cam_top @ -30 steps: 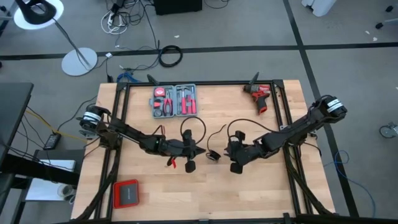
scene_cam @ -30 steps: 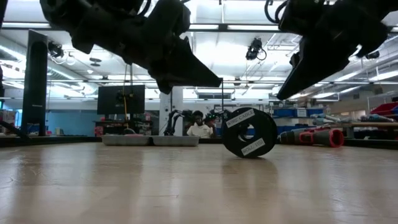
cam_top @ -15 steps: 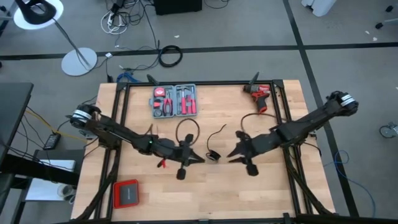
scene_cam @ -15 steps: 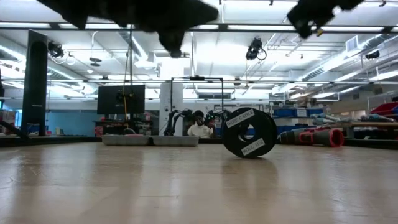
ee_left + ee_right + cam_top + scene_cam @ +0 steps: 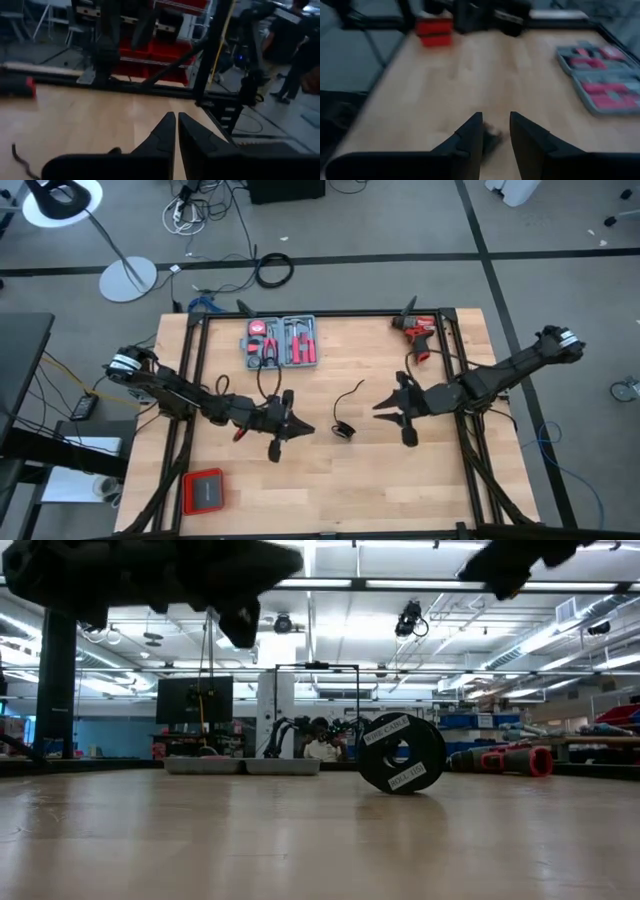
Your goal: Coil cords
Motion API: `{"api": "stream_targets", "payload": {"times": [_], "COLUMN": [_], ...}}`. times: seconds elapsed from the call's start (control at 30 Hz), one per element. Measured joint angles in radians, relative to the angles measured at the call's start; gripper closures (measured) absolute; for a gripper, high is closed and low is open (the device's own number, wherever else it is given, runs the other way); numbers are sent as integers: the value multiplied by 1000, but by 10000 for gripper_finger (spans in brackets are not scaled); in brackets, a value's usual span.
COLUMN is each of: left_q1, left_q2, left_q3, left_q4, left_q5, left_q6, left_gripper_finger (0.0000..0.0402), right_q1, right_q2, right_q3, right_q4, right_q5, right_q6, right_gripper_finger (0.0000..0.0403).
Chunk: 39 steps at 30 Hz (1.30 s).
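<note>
High view: the cord (image 5: 345,412) is a short, thin black cable lying loose on the tabletop (image 5: 330,480) near its middle, its upper stretch bending in a shallow curve and its lower end finishing at a small black spool. It lies uncoiled, with nothing touching it.

The left end effector (image 5: 300,428) sits just to the cord's left, fingers pressed nearly together and holding nothing. The right end effector (image 5: 381,404) is on the cord's other side, a little farther off, its fingers parted by a clear gap and empty. The cord lies between the two, apart from both.

Toward the far edge, a grey tool case (image 5: 280,341) lies open with red-handled tools inside, and a red and black power drill (image 5: 418,335) stands near the far right corner. A red and grey box (image 5: 203,492) lies at the near left corner. None of these lies near the cord.

The left wrist view shows its two dark fingers (image 5: 162,137) almost meeting (only a slit between them) and a short stretch of black cable (image 5: 20,160) on the wood. The right wrist view shows the spread fingers (image 5: 470,135) with the black spool (image 5: 491,139) just beyond them. The low view gives the arms' dark undersides, the grey tool case and the drill, plus the black spool (image 5: 401,753) standing on edge near the tabletop's middle.
</note>
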State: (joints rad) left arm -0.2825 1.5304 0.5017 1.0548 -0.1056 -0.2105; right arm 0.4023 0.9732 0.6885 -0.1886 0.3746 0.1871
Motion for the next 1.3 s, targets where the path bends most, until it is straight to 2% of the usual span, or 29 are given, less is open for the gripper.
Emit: {"api": "stream_targets", "payload": {"times": [0.07, 0.17, 0.27, 0.4, 0.5, 0.7, 0.87, 1.07, 1.3], "left_q1": [4, 7, 14, 24, 33, 38, 40, 61, 87], "left_q2": [12, 38, 62, 85, 98, 165, 226, 292, 329], "left_q3": [3, 59, 145, 251, 303, 393, 442, 499, 536], "left_q4": [-47, -207, -393, -613, -709, -770, -817, -850, -877], "left_q5": [-2, 1, 3, 4, 6, 10, 33, 25, -4], "left_q6": [-30, -35, -22, 39, 83, 166, 229, 237, 248], "left_gripper_finger": [377, 377, 377, 377, 377, 367, 325, 281, 273], "right_q1": [-18, -62, -111, -173, -204, -262, -294, -333, -368], "right_q2": [26, 66, 109, 175, 224, 292, 309, 311, 346], "right_q3": [-17, -29, -29, -29, -29, -27, -21, -19, -17], "right_q4": [0, -29, -68, -47, -27, -1, 23, 31, 31], "right_q5": [25, 23, -38, -174, -195, -244, -282, -360, -421], "right_q6": [24, 90, 147, 158, 118, 32, -10, -46, -68], "right_gripper_finger": [307, 307, 307, 307, 307, 307, 307, 307, 307]}}
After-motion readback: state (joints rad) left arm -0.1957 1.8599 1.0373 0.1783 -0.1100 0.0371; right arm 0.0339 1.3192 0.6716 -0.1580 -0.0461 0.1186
